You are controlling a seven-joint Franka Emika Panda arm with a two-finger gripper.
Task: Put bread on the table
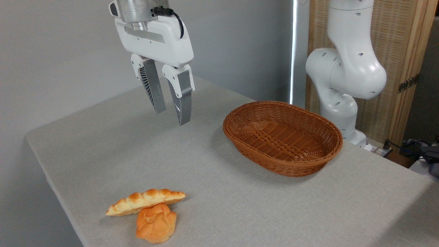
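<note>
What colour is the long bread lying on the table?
Pale yellow with golden-brown ridges, braided; the bread shows in the only camera view.

Brown oval wicker basket [283,137] toward the cloth's far right edge, empty; round orange knotted bun [156,223] near the front left corner; wooden screen [394,51] behind.

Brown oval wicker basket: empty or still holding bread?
Empty. The brown oval wicker basket shows only bare weave inside; the long braided loaf lies on the grey table, touching the round orange bun.
</note>
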